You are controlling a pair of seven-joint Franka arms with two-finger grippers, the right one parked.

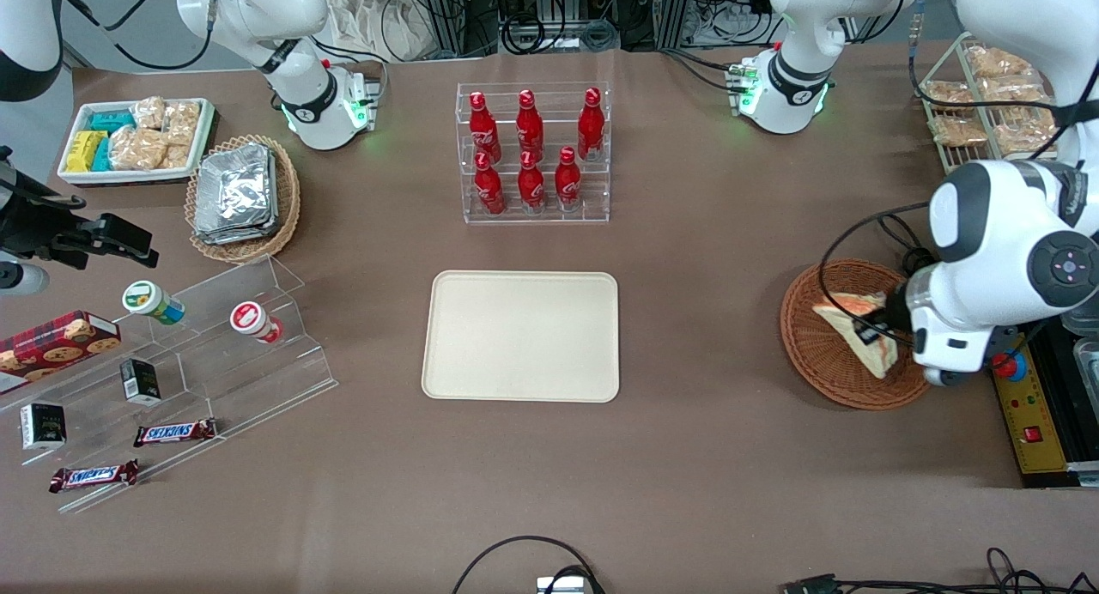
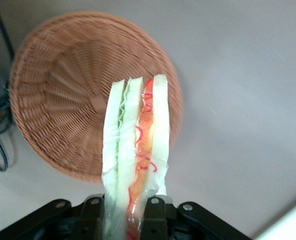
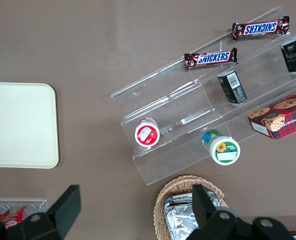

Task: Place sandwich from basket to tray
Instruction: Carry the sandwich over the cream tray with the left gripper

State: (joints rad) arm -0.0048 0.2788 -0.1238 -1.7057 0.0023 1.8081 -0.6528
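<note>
The sandwich [image 1: 861, 330] is a triangular wedge of pale bread with an orange-pink filling edge. My gripper [image 1: 877, 330] is shut on it and holds it above the round reddish-brown wicker basket [image 1: 820, 354] at the working arm's end of the table. In the left wrist view the sandwich [image 2: 136, 150] stands edge-on between my black fingers [image 2: 155, 216], with the basket [image 2: 62, 100] empty below it. The cream-beige tray [image 1: 521, 335] lies flat and bare at the middle of the table, toward the parked arm from the basket; it also shows in the right wrist view [image 3: 17, 125].
A clear rack of red bottles [image 1: 532, 152] stands farther from the front camera than the tray. A wire rack of snack packs [image 1: 979, 105] and a yellow control box [image 1: 1035, 427] flank the basket. A clear stepped shelf [image 1: 189, 362], tan foil basket [image 1: 243, 197] and white bin [image 1: 133, 139] lie toward the parked arm.
</note>
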